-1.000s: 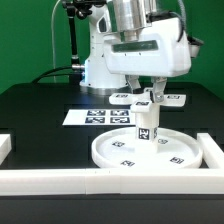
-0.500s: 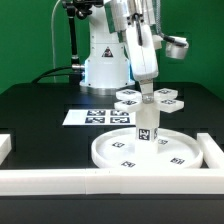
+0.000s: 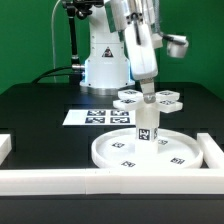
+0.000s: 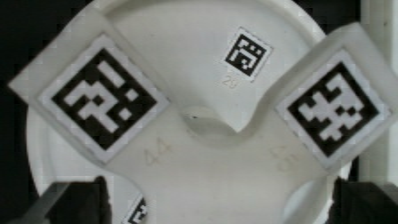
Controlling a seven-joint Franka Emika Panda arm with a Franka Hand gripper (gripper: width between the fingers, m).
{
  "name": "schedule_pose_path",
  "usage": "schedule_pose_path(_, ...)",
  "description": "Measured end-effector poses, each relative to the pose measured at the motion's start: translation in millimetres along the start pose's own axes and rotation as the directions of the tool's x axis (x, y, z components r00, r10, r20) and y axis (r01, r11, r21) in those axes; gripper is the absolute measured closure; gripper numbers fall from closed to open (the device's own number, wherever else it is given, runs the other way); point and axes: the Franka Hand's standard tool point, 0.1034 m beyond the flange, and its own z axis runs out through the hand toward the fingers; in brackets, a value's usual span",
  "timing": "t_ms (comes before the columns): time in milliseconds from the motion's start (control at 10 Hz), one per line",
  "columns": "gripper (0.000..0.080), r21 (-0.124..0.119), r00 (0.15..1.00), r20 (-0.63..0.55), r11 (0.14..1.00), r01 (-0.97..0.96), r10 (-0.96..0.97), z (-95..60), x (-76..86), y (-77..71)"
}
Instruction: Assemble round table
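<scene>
Gripper (image 3: pixel 148 97) above post (image 3: pixel 146 127); jaws open.
Post stands upright on disc (image 3: pixel 115 153); cross piece (image 3: pixel 150 97) sits on top of the post.

Disc (image 4: pixel 214 90) cut off by wrist view edges; gripper (image 3: pixel 147 97) jaws wide apart at its bottom corners.

One round disc (image 3: pixel 140 150) lies in the lower right of the exterior view. One short post (image 3: pixel 146 126) stands upright on it. One cross-shaped piece (image 3: pixel 148 98) sits on top of the post, right of centre. One marker board (image 3: pixel 97 117) sits at centre. One arm with one gripper (image 3: pixel 148 97) hangs above the post.
</scene>
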Motion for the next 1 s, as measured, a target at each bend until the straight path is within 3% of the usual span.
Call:
schedule_pose_path(200, 0.0152, 0.025, 0.999, 0.029, 0.999, -0.026, 0.025, -9.8, -4.4, -4.1)
schedule_pose_path(500, 0.0151, 0.018, 0.995, 0.019, 0.995, 0.101, -0.102, -6.8, -5.9, -2.2)
schedule_pose_path(600, 0.0151, 0.006, 0.967, 0.008, 0.967, 0.255, -0.255, -5.5, -10.4, -0.6)
schedule_pose_path(800, 0.0151, -0.057, 0.821, 0.004, 0.819, 0.571, -0.571, -5.8, -20.7, -1.0)
schedule_pose_path(1000, 0.0151, -0.058, 0.711, 0.02, 0.709, 0.702, -0.703, -6.9, -24.2, -3.7)
